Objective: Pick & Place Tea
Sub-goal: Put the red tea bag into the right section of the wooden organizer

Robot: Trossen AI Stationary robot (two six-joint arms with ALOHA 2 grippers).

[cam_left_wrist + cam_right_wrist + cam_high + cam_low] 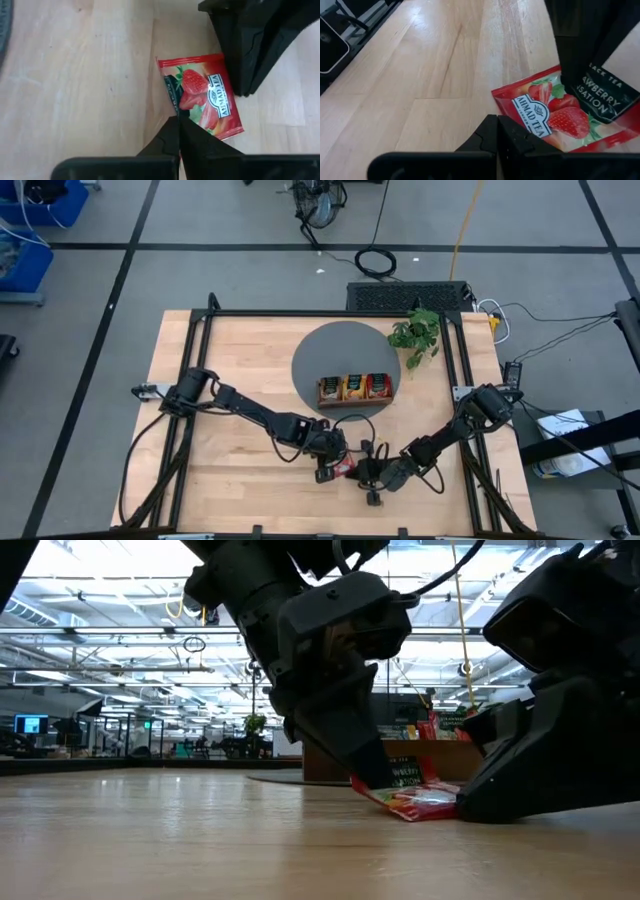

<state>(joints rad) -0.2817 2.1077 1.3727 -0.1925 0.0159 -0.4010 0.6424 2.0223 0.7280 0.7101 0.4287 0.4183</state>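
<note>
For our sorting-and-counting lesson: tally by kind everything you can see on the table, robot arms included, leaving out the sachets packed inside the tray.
Robot arms: 2 (left, right)
Loose red tea sachet: 1
Wooden tray: 1
Leafy plant: 1
Round grey mat: 1
Total: 6

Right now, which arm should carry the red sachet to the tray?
Left, probably. The left gripper looks pinched shut on the red sachet; the right gripper, also shut, only sits beside it. The tray lies just beyond.
</note>
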